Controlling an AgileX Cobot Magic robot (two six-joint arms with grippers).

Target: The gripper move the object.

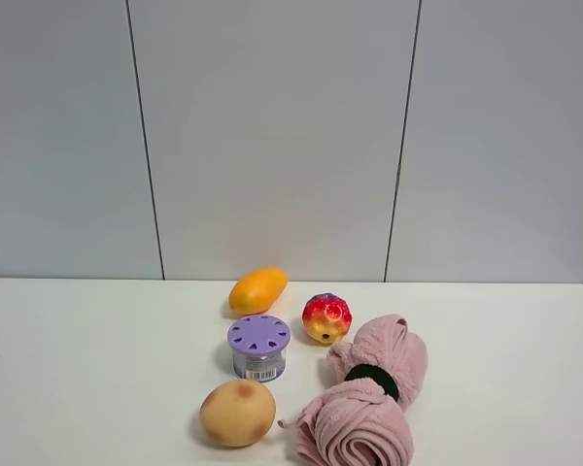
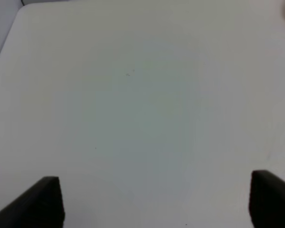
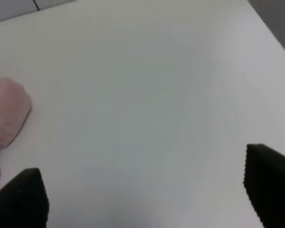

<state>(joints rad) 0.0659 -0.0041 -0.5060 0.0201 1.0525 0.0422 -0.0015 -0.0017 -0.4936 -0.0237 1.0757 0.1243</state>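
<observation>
Both grippers (image 2: 156, 202) (image 3: 147, 199) open, empty; object (image 1: 237, 413) untouched.

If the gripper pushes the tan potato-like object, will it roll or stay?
The potato-like object looks rounded and smooth, so it would probably roll, unevenly given its lumpy shape. It sits near the pink towel, which might stop it. Its weight cannot be judged.

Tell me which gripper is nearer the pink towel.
Right. The towel lies just beside the right gripper in its wrist view; the left gripper sees almost only bare table.
</observation>
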